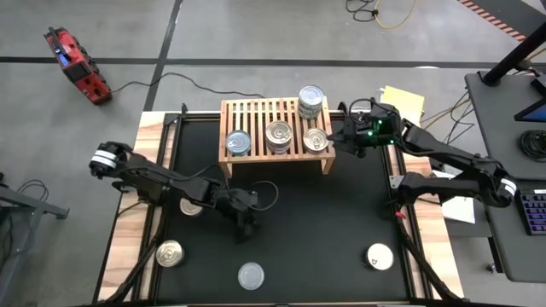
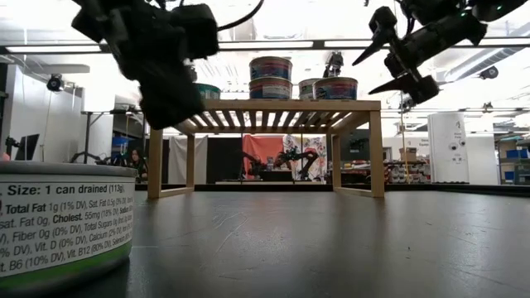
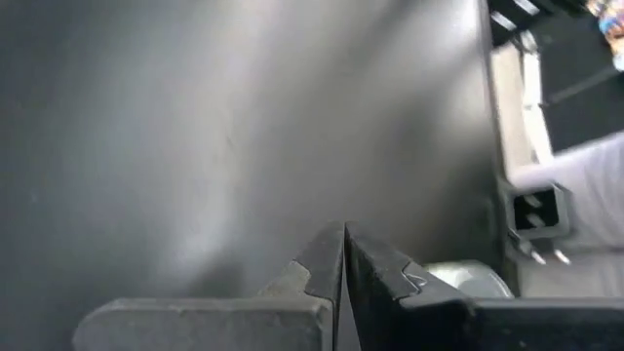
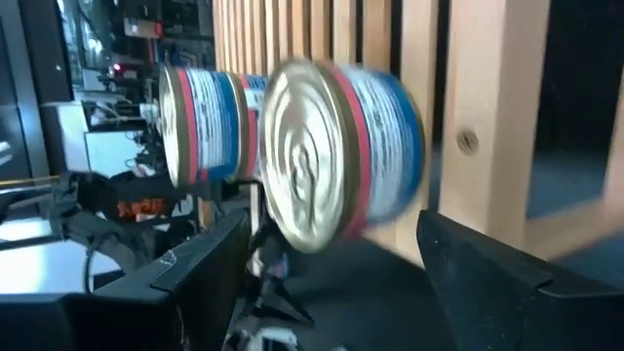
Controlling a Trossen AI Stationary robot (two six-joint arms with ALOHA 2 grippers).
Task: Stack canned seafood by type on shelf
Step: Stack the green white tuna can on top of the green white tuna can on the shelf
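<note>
The low light-wood slatted shelf [image 1: 275, 132] stands at the far middle of the black matte surface [image 1: 324, 230], its thin parallel slats resting on solid side legs. On it sit short round metal tins: a blue-labelled tin with a silver lid [image 1: 238, 142] toward its left, a two-high stack of gold-lidded tins with a ribbed concentric top [image 1: 279, 135] in the middle, a similar tin [image 1: 316, 140] at the near right corner, and a single tin at the far right corner (the low view shows the blue and red paper bands of the middle pile).

The right hand [image 1: 337, 139] hovers just beside the shelf's right end, at the corner tin, its dark fingers spread wide with nothing between them; its wrist view looks at the smooth ringed lid of that tin [image 4: 317, 161] with another behind it.

Loose tins lie on the surface: a gold-lidded one [image 1: 169, 253] near the front left, a dull grey-lidded one [image 1: 251, 275] at the front middle, a whitish one [image 1: 380, 256] at the front right.

The left hand [image 1: 246, 223] hangs over the surface left of centre, fingers pressed fully together and empty.
</note>
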